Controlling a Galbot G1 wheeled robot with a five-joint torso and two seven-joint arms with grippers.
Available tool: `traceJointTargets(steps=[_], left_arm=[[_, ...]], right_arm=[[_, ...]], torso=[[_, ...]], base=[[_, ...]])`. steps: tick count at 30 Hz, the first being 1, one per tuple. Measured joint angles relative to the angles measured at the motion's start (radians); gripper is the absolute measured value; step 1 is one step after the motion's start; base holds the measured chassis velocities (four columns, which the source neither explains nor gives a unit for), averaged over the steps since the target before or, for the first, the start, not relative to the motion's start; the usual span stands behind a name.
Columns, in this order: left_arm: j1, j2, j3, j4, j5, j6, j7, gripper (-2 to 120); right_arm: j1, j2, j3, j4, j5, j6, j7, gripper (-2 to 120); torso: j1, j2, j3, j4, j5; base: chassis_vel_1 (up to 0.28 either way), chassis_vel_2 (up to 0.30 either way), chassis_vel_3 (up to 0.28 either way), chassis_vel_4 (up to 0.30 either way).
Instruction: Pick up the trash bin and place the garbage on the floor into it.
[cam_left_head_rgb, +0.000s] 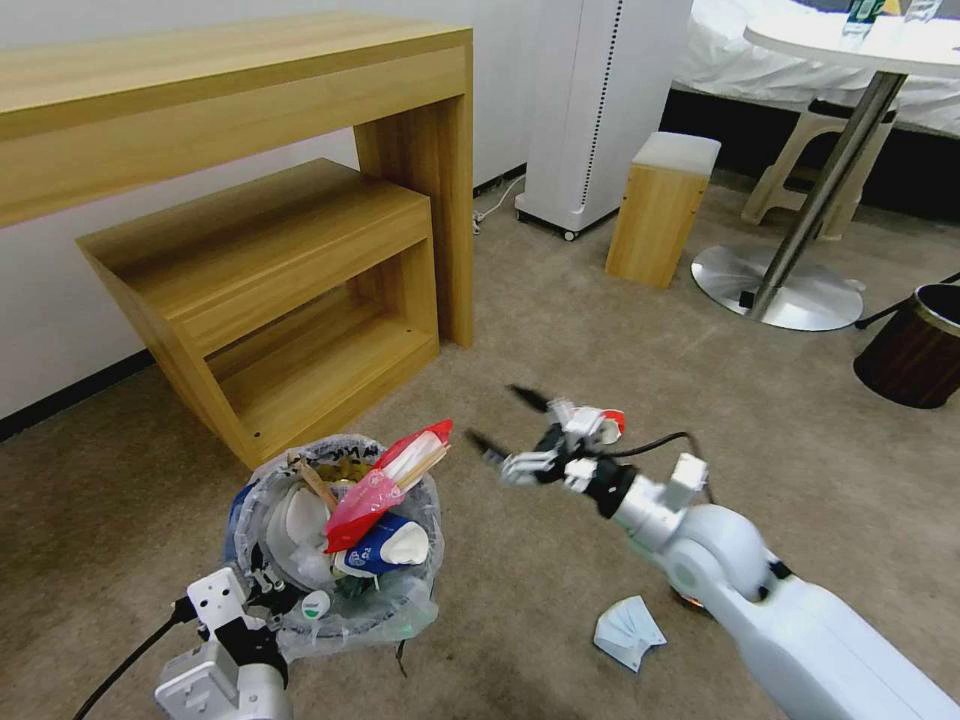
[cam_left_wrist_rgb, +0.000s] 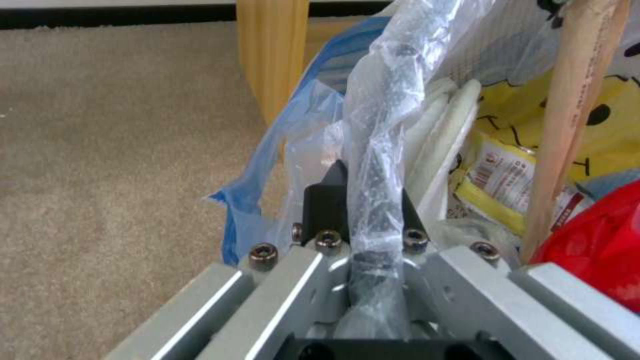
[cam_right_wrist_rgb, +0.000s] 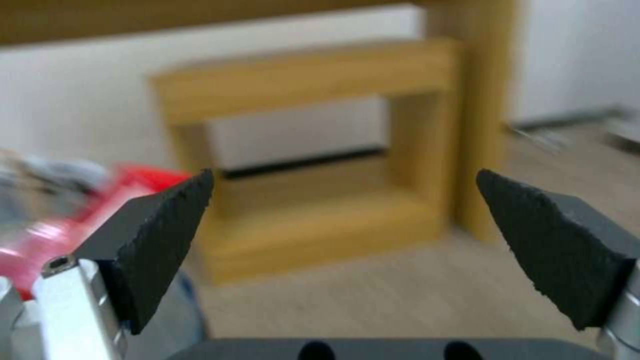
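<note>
The trash bin (cam_left_head_rgb: 335, 540) sits low in the head view on the robot's left, over the beige floor (cam_left_head_rgb: 560, 340) and just in front of the wooden shelf unit (cam_left_head_rgb: 290, 290); whether it is lifted or resting on the carpet cannot be told. It is already well filled: a red wrapper (cam_left_head_rgb: 385, 485) and a wooden stick (cam_left_head_rgb: 315, 480) stand above the rim, a blue-white cup (cam_left_head_rgb: 385, 545) lies on top, and the bag lining (cam_left_wrist_rgb: 377, 150) is bunched over the edge. The left gripper (cam_left_wrist_rgb: 373, 220) is clamped on the near rim, bag plastic pinched between its dark fingertips, as the left wrist view shows plainly. The right gripper (cam_left_head_rgb: 505, 425) is held out above bare carpet just to the right of the bin, its jaws spread wide with nothing between them; the right wrist view shows the two black pads (cam_right_wrist_rgb: 167, 240) well apart with the shelf unit beyond. A blue mask (cam_left_head_rgb: 628, 632) lies on the floor near the right forearm, well apart from the bin, and appears to be one of the pieces of garbage not yet collected. In my judgement the step in hand is fetching the red-and-white item on the floor beyond the right gripper: the right gripper should come down over it with jaws kept wide and close on a raised fold, since flat fabric may slip. The left grip needs to hold the bin level, as the tall items look liable to spill, and the drop should go to the bin's clearer side.
</note>
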Motion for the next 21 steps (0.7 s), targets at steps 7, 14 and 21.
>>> traceJointTargets(steps=[7, 14, 21], left_arm=[[-0.024, 0.000, -0.013, -0.002, -0.043, 0.009, -0.004, 0], [-0.040, 0.016, -0.021, -0.011, -0.077, 0.018, -0.008, 0], [-0.032, 0.035, -0.009, -0.015, -0.079, 0.018, -0.010, 0]], right_arm=[[-0.245, -0.007, 0.180, 0.145, -0.067, -0.151, 0.304, 100], [-0.395, 0.049, 0.327, 0.170, -0.119, -0.108, 0.320, 100], [-0.449, 0.098, 0.420, 0.127, -0.144, 0.078, 0.188, 100]], torso=[[0.000, 0.000, 0.000, 0.0000, -0.0001], [0.000, 0.000, 0.000, 0.0000, 0.0000], [0.000, 0.000, 0.000, 0.0001, -0.0001]], base=[[0.000, 0.000, 0.000, 0.000], [0.000, 0.000, 0.000, 0.000], [0.000, 0.000, 0.000, 0.000]])
